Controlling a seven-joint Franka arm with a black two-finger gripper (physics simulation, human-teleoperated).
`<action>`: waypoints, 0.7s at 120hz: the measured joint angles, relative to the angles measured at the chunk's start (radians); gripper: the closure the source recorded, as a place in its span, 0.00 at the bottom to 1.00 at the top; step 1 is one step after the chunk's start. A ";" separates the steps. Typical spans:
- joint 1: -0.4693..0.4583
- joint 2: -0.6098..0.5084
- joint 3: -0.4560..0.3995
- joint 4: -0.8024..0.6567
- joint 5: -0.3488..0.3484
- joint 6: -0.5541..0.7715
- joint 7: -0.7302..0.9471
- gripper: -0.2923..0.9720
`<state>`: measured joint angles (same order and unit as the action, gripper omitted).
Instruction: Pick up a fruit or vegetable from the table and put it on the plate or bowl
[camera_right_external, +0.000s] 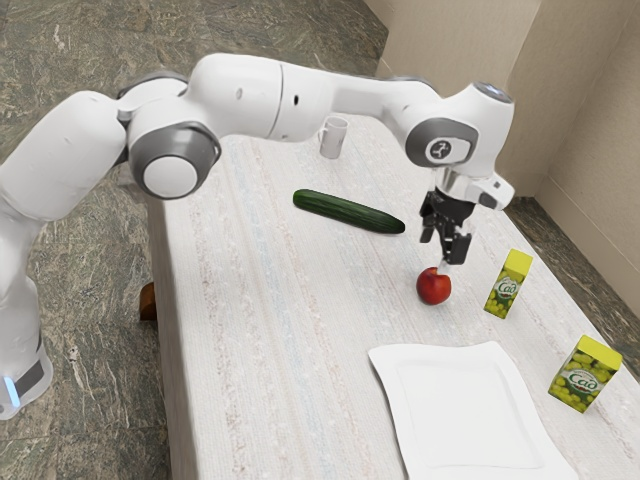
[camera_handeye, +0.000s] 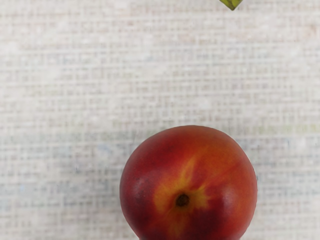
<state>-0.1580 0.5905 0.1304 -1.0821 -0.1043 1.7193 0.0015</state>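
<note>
A red and yellow peach (camera_right_external: 433, 286) lies on the cloth-covered table (camera_right_external: 270, 330), seen close from above in the wrist view (camera_handeye: 189, 185) with its stem pit facing up. My gripper (camera_right_external: 444, 252) hangs open just above the peach, fingers pointing down and apart from it. A dark green cucumber (camera_right_external: 348, 211) lies on the table toward the exterior view's left of the gripper. The white square plate (camera_right_external: 465, 410) sits near the table's front edge, below the peach in the exterior view, with nothing on it.
Two yellow-green juice cartons stand at the exterior view's right: one (camera_right_external: 508, 284) beside the peach, its corner showing in the wrist view (camera_handeye: 231, 3), and one (camera_right_external: 584, 374) beside the plate. A white mug (camera_right_external: 334, 137) stands at the back of the table.
</note>
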 joint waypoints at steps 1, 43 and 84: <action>0.000 0.000 0.000 -0.001 0.000 0.000 0.000 0.23; 0.002 0.033 0.000 -0.006 0.000 0.005 -0.001 0.23; 0.000 0.043 -0.003 -0.025 -0.021 0.039 0.000 0.23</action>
<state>-0.1580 0.6339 0.1273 -1.1073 -0.1249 1.7580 0.0014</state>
